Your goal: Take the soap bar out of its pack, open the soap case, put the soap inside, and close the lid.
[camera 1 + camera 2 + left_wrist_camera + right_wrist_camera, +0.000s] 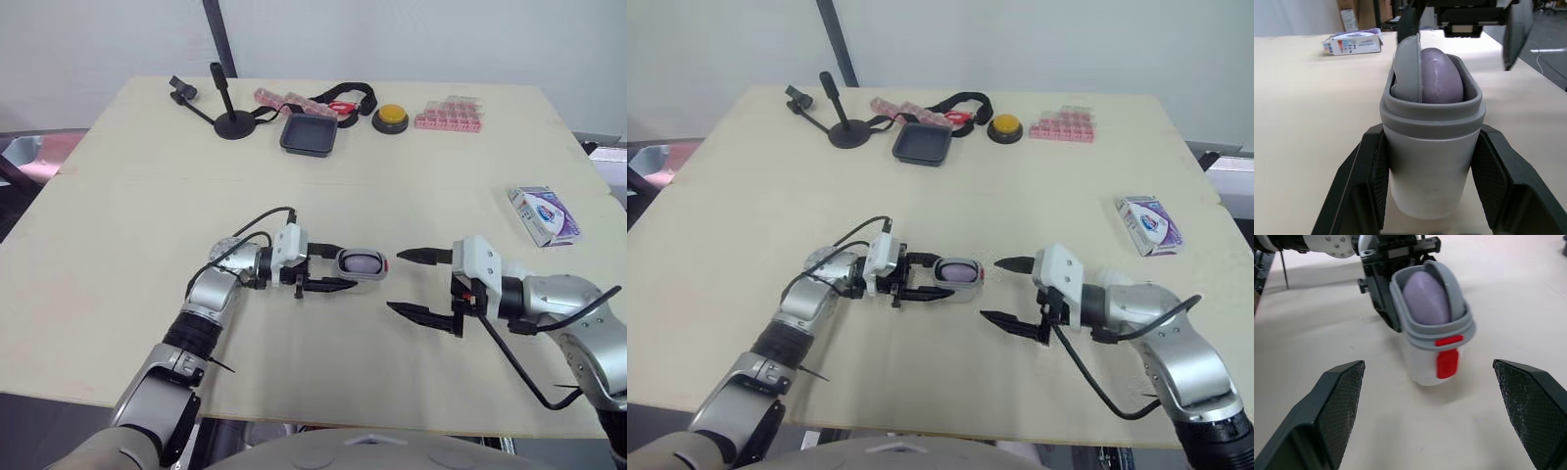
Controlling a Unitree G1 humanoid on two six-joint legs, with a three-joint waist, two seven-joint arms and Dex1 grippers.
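Soap in, lid left to shut

My left gripper [349, 266] pinches the soap case [361, 263], with the purple soap bar [1439, 76] inside and the lid [1408, 68] ajar; my right gripper [393, 281] hovers spread just beside the case, and the soap pack [545, 215] lies well apart from it

A pale cream bench [127, 206] with a smooth matte top lies under soft, even light. Behind its far edge stands a plain whitish wall [441, 39], and a dark pole [219, 39] rises slanted before it.
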